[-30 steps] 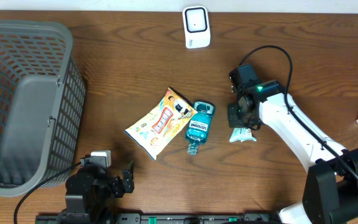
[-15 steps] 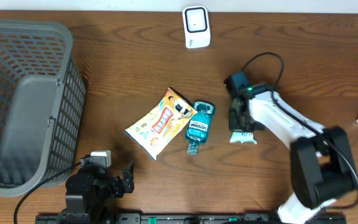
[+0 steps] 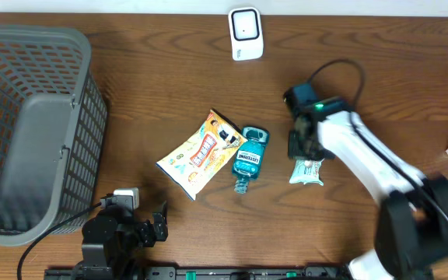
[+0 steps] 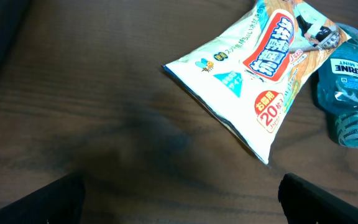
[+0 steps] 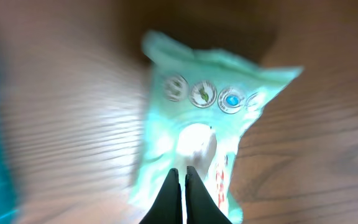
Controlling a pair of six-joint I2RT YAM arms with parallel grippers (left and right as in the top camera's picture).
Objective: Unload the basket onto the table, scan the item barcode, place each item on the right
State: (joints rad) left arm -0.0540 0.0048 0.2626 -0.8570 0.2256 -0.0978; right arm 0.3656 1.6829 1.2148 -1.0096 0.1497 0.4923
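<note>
Pale green packet (image 3: 306, 172) is just right of the blue mouthwash bottle (image 3: 249, 158), well apart from the white scanner (image 3: 246, 33); its upper end is hidden beneath the right gripper (image 3: 305, 149). The right gripper's jaws are closed together, empty above the packet; the wrist view is blurred, so its print is illegible and a barcode cannot be made out. The left gripper (image 4: 179, 186) stands wide open and empty, only its finger ends in frame.

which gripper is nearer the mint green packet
Right. The right gripper is shut and empty above the mint green packet; the left gripper sits open far off, near the basket.
</note>
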